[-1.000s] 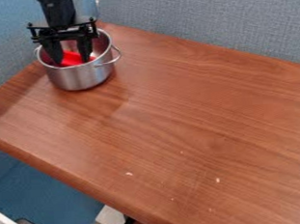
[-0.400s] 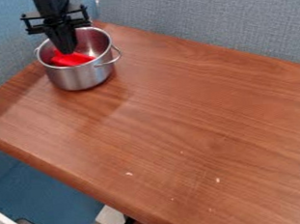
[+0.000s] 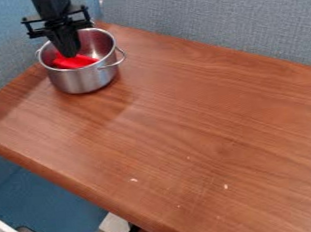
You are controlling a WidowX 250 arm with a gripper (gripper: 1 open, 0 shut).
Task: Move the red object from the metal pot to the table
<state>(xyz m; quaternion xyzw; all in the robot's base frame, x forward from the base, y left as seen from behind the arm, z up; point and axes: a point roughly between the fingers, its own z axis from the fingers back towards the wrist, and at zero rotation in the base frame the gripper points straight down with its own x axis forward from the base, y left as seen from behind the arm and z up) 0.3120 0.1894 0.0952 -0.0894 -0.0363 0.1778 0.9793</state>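
The metal pot (image 3: 84, 71) stands at the table's (image 3: 186, 116) far left corner, shiny and round, with a small handle on its right side. Inside it lies the red object (image 3: 72, 62), showing bright red at the pot's bottom. My black gripper (image 3: 66, 52) reaches down into the pot from above, its fingers drawn together just above the red object. The fingertips are in plain view in front of the red piece.
A grey-blue textured wall runs behind the table. The reddish-brown wood top stretches to the right and toward the front, with a few pale specks (image 3: 133, 176) near the front edge. The left and front edges drop off to a blue floor.
The fingers stood spread apart over the pot a second ago. They have since closed together inside the pot just above the red object and have held still over the last half second.
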